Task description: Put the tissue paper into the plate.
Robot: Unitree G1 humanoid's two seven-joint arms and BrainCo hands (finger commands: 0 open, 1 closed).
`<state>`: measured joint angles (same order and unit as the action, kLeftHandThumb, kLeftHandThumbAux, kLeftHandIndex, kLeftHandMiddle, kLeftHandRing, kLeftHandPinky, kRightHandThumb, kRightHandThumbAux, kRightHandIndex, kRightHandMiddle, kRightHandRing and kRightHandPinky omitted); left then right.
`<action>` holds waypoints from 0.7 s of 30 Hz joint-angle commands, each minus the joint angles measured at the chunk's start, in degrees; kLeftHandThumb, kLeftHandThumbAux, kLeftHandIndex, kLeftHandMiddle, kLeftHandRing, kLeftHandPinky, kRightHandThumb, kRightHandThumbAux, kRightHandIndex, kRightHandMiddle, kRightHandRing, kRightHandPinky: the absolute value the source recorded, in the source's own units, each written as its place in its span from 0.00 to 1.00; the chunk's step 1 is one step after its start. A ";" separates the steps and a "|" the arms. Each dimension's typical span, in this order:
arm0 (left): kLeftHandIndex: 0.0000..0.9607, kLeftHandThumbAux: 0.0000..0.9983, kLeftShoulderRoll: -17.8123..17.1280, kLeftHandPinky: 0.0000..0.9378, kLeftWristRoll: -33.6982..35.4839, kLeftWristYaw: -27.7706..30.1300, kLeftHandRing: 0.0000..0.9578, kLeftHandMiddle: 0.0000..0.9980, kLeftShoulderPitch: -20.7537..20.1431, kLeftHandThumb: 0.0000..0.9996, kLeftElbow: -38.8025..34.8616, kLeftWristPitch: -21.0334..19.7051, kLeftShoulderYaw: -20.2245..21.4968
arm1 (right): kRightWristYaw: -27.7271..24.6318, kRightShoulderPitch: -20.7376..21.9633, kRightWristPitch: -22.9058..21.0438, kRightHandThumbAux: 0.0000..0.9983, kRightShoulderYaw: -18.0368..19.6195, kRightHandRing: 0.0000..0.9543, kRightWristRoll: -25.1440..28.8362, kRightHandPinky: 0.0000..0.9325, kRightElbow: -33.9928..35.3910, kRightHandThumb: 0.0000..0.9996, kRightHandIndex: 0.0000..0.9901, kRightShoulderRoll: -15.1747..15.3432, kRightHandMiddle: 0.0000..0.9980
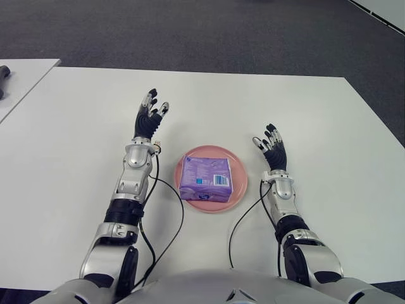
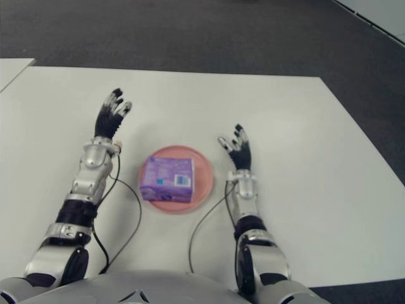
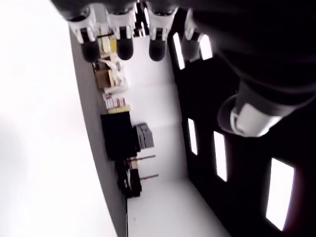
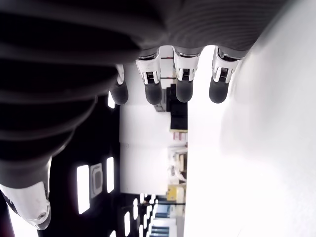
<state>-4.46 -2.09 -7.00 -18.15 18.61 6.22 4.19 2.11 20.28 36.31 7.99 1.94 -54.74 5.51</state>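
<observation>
Purple tissue pack is lying in the pink plate, between both hands. Left hand and right hand are hovering spread-fingered, gripping nothing.

The tissue pack hides the plate's middle (only its rim shows).

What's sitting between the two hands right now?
The pink plate with the tissue pack on it, between left hand and right hand, in both eye views.

White table, dark carpet beyond. Pink plate sits near its middle. Second white table adjoins at the robot's left.
</observation>
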 commanded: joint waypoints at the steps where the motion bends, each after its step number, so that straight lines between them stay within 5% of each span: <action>1: 0.00 0.57 2.47 0.00 1.45 -2.78 0.00 0.00 1.78 0.00 -0.50 -0.45 1.96 | -0.11 -4.51 -3.13 0.61 0.04 0.04 0.08 0.08 -3.61 0.12 0.02 -1.32 0.05; 21: 0.00 0.58 5.20 0.00 -1.90 -4.84 0.00 0.00 7.33 0.00 7.37 4.81 0.15 | -0.06 -4.66 -3.10 0.61 -0.01 0.04 0.04 0.08 -3.37 0.12 0.02 -1.38 0.05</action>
<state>0.61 -3.31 -11.64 -12.28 22.85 10.03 4.97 2.11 20.31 36.31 7.98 1.94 -54.77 5.42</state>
